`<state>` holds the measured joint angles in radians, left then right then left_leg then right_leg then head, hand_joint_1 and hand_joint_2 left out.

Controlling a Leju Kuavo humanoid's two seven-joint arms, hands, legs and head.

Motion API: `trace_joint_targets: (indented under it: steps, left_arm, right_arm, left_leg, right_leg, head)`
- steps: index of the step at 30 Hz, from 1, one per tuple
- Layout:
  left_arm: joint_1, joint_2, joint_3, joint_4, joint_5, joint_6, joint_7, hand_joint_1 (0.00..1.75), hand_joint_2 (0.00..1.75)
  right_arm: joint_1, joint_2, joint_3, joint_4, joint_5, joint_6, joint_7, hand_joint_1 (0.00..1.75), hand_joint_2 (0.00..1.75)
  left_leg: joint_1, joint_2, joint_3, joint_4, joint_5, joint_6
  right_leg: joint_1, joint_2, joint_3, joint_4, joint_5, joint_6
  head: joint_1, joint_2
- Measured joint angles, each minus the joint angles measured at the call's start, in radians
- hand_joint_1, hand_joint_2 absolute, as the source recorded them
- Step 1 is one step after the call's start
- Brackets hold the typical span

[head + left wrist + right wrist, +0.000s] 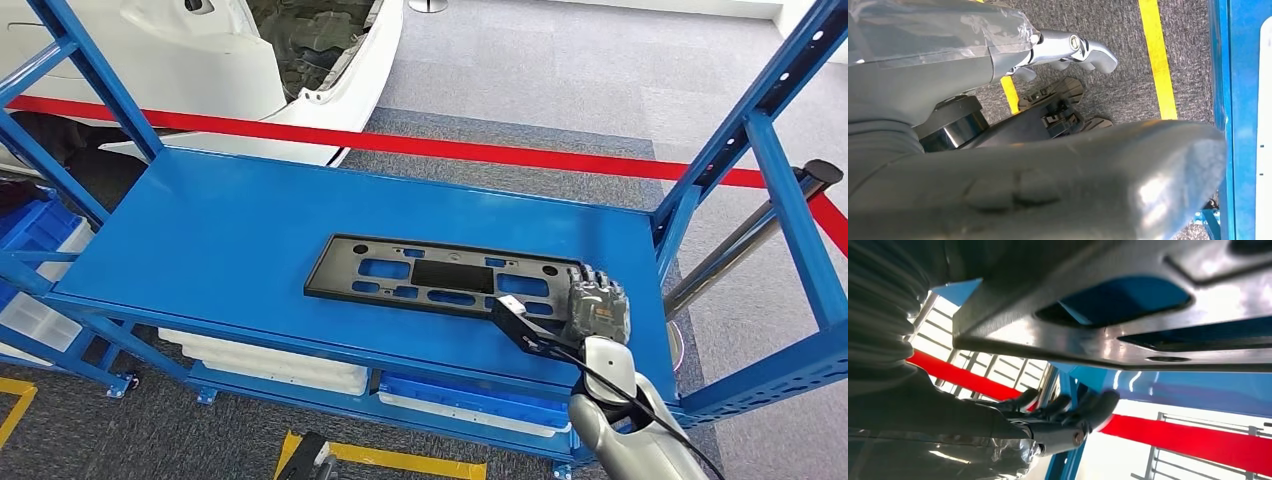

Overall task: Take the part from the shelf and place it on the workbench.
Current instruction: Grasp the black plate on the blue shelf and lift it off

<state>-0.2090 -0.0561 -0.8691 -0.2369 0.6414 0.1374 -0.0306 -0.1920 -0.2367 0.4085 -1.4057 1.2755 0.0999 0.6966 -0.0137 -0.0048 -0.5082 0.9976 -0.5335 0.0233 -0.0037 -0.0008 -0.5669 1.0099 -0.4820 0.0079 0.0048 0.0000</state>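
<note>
The part (440, 275) is a long flat black plate with several cut-outs, lying on the blue shelf (220, 230) toward its right side. My right hand (597, 305) is at the plate's right end, fingers reaching past it. In the right wrist view the plate (1128, 335) is very close and the dark fingers (1063, 415) stretch beside it with a gap between. My left hand (1068, 50) hangs over the grey carpet beside the shelf frame (1238, 100) and holds nothing.
Blue uprights (790, 210) frame the shelf on both sides. White (270, 365) and blue (470, 405) bins sit on the level below, and a blue crate (35, 225) stands at the left. Red barrier tape (500, 150) and a white car body (200, 60) lie behind.
</note>
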Motion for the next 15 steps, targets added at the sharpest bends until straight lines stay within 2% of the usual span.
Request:
trace_joint_targets:
  steps: [15]
  left_arm:
    - [-0.010, 0.000, -0.004, 0.000, -0.005, -0.018, 0.000, 0.00, 0.00]
  right_arm:
    - [-0.086, -0.016, 0.065, 0.108, -0.035, -0.130, -0.003, 1.75, 1.75]
  left_leg:
    - [0.000, 0.000, 0.002, 0.000, 0.000, 0.000]
  right_leg:
    - [0.000, 0.000, 0.002, 0.000, 0.000, 0.000]
  head:
    - [0.000, 0.000]
